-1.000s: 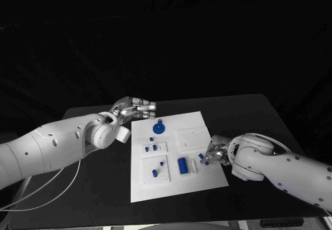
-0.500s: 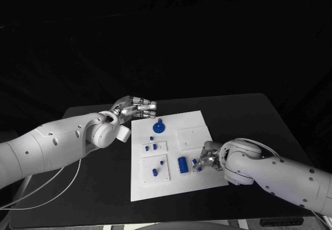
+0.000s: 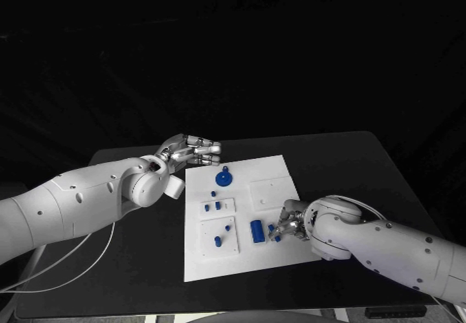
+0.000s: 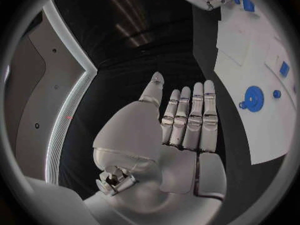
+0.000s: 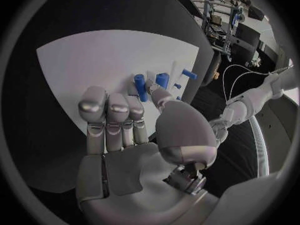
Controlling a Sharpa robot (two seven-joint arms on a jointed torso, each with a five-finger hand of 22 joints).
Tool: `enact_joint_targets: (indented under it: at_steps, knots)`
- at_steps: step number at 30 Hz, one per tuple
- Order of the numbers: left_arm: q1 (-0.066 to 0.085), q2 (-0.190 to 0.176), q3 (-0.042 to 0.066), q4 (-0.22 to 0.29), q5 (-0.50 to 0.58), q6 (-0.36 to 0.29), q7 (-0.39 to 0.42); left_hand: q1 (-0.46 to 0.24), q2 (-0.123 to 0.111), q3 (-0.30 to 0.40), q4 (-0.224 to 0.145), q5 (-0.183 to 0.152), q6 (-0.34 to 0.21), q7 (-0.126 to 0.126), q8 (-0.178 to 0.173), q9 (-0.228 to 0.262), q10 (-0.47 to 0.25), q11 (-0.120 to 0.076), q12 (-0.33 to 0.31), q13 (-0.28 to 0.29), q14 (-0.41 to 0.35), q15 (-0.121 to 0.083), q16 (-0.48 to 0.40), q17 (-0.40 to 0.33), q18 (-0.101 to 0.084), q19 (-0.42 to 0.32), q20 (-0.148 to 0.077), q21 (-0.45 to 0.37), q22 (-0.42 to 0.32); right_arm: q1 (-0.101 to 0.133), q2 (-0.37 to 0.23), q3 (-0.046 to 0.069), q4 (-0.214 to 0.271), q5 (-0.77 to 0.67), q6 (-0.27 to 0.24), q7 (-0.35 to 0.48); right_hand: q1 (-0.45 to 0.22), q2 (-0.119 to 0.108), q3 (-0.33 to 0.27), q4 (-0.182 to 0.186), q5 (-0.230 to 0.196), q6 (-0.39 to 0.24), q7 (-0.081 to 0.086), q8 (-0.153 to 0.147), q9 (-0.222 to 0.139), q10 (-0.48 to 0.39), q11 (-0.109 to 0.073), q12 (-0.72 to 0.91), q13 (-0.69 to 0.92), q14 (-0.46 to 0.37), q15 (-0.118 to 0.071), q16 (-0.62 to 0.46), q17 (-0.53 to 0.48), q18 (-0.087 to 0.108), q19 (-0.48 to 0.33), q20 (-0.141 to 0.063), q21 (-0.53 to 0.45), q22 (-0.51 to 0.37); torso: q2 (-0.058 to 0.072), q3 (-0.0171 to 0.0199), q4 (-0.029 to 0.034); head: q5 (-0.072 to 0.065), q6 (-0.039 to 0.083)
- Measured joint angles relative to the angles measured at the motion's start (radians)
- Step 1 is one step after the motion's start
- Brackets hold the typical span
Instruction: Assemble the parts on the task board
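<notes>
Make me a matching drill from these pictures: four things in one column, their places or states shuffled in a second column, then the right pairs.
1. left robot hand
2. right robot hand
3. round blue part
4. task board

A. white, mid-table
B. pinching a small blue part over the board's right side
C. open, off the board's far left corner
D. lying near the board's far edge

Pairs: 1-C, 2-B, 3-D, 4-A

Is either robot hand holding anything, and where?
The right robot hand pinches a small blue part around its middle; the left robot hand holds nothing.
</notes>
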Motion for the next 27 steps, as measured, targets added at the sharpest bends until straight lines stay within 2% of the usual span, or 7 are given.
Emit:
enact_joint_targets:
  at_steps: [6,10,16,25,27]
  knots:
    - [0.0,0.0,0.0,0.0,0.0,0.0,0.0,0.0,0.0,0.0,0.0,0.0,0.0,0.0,0.0,0.0,0.0,0.0,0.0,0.0,0.0,0.0,0.0,0.0,0.0,0.0,0.0,0.0,-0.001,0.001,0.005,-0.001,-0.008,-0.002,0.0,0.001,-0.008,-0.008,-0.002,0.008,-0.007,0.0,0.0,0.005,-0.003,0.001,0.001,0.0,0.001,0.0,0.0,0.0,-0.001,0.0,0.0,0.0,0.0,0.0,0.0,0.0007,-0.0005,0.002,0.0]
    - [0.0,0.0,0.0,0.0,0.0,0.001,0.0,0.0,0.0,0.0,0.0,0.0,0.0,0.0,0.0,0.0,0.0,0.0,0.0,0.0,0.0,0.0,0.0,0.0,0.0,0.0,0.0,0.0,-0.001,0.001,0.01,-0.001,-0.014,-0.003,0.0,0.001,-0.016,-0.005,-0.004,0.016,-0.008,0.0,0.0,0.008,-0.006,0.003,0.002,0.0,0.001,0.0,0.0,0.0,-0.002,0.0,0.0,0.0,0.0,0.0,0.0,0.0012,-0.0011,0.003,-0.001]
    - [0.0,0.0,0.0,0.0,0.0,0.005,0.0,0.0,0.0,0.0,0.0,0.0,0.0,0.0,0.0,0.0,0.0,0.0,0.0,0.0,0.0,0.0,0.0,0.0,0.0,0.0,0.0,0.0,-0.001,0.003,0.017,-0.004,-0.022,-0.008,0.0,0.001,-0.027,-0.006,-0.01,0.04,-0.028,0.004,0.0,0.011,-0.005,0.007,0.004,0.0,0.001,0.0,0.0,0.0,-0.002,0.0,0.0,0.0,0.0,0.0,0.0,0.0015,-0.0011,0.005,-0.002]
    - [0.0,0.0,0.0,0.0,0.0,0.012,0.0,0.0,0.0,0.0,0.0,0.0,0.0,0.0,0.0,0.0,0.0,0.0,0.0,0.0,0.0,0.0,0.0,0.0,0.0,0.0,0.0,0.0,-0.002,0.002,0.023,-0.007,-0.028,-0.015,-0.006,0.002,-0.039,-0.019,-0.013,0.079,-0.056,0.009,-0.001,0.007,-0.005,0.005,-0.001,0.0,0.001,0.0,0.0,0.0,-0.002,0.0,0.0,0.0,0.0,0.001,0.0,0.0015,-0.0011,0.006,-0.004]
    - [0.0,0.0,0.0,0.0,0.0,0.014,-0.001,0.0,0.0,0.0,0.0,0.0,0.0,0.0,0.0,0.0,0.0,0.0,0.0,0.0,0.0,0.0,0.0,0.0,0.0,0.0,0.0,0.0,-0.002,0.002,0.024,-0.008,-0.028,-0.016,-0.008,0.003,-0.035,-0.032,-0.012,0.092,-0.062,0.009,0.0,0.007,-0.005,0.005,-0.001,0.0,0.001,0.0,0.0,0.0,-0.002,0.0,0.0,0.0,0.0,0.001,0.0,0.0013,-0.001,0.006,-0.004]
